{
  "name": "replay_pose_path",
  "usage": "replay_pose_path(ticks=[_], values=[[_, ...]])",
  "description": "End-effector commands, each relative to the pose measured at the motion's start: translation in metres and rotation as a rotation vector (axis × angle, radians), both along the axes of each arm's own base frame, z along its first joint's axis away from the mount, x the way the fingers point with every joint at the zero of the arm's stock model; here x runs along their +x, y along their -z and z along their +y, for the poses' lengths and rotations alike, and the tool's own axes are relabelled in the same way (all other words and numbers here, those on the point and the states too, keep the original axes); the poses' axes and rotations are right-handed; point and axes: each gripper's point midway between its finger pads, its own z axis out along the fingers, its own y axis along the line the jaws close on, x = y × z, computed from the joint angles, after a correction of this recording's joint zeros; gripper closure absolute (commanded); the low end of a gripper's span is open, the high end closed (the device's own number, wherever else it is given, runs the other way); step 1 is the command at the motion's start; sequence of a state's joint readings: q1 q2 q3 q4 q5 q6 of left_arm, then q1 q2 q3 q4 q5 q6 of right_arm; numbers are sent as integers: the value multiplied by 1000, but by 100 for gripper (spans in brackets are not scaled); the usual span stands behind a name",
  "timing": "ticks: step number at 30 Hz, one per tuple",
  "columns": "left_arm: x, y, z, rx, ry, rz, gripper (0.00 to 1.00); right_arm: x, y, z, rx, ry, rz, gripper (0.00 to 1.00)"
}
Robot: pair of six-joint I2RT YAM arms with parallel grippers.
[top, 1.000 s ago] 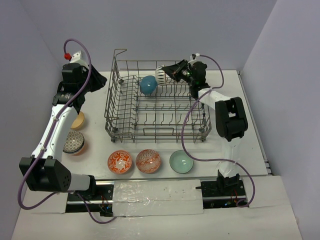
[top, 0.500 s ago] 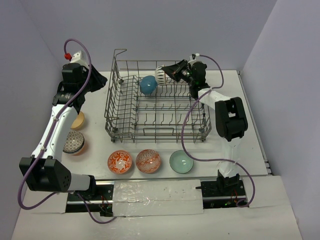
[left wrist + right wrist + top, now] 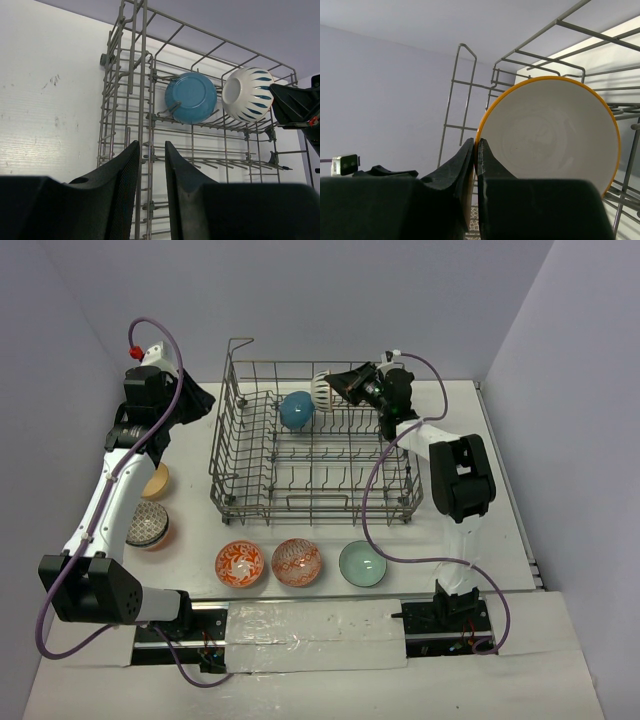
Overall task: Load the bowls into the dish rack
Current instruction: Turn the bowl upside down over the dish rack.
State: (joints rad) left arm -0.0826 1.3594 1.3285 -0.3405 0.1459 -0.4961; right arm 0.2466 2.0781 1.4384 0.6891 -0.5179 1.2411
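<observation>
The right pincer (image 3: 345, 388) is clenched on the rim of the white striped bowl (image 3: 322, 390), holding it on edge over the far tines of the dish rack (image 3: 315, 505). I cannot tell whether it touches them. Just past its fingertips and a little lower, the teal-blue bowl (image 3: 296, 410) already stands in the rack. The step in hand looks like seating the striped bowl. The next move calls for lowering it between tines beside the teal one, then letting go. The left pincer (image 3: 200, 400) hangs released and empty, with the rack's side wall just ahead of it. Well to the near side of both pincers, the pale green bowl (image 3: 363, 564) and the orange-red patterned bowls (image 3: 240, 563) wait on the bench (image 3: 500, 520).
</observation>
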Motion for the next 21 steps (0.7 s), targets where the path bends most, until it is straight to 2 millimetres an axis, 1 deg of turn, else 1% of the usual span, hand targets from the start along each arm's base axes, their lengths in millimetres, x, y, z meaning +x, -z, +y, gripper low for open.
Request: replay_pose_path(ticks=[1, 8, 12, 19, 21], values=[[5, -3, -3, -27, 9, -21, 68, -9, -24, 3, 29, -17, -68, 100], [5, -4, -3, -28, 10, -24, 68, -11, -19, 2, 33, -16, -57, 100], [5, -4, -3, -30, 11, -25, 69, -14, -21, 1, 40, -19, -62, 100], [5, -4, -4, -29, 13, -26, 69, -19, -15, -5, 66, -29, -33, 100], [5, -4, -4, -31, 13, -27, 69, -20, -17, -7, 73, -33, -32, 100]])
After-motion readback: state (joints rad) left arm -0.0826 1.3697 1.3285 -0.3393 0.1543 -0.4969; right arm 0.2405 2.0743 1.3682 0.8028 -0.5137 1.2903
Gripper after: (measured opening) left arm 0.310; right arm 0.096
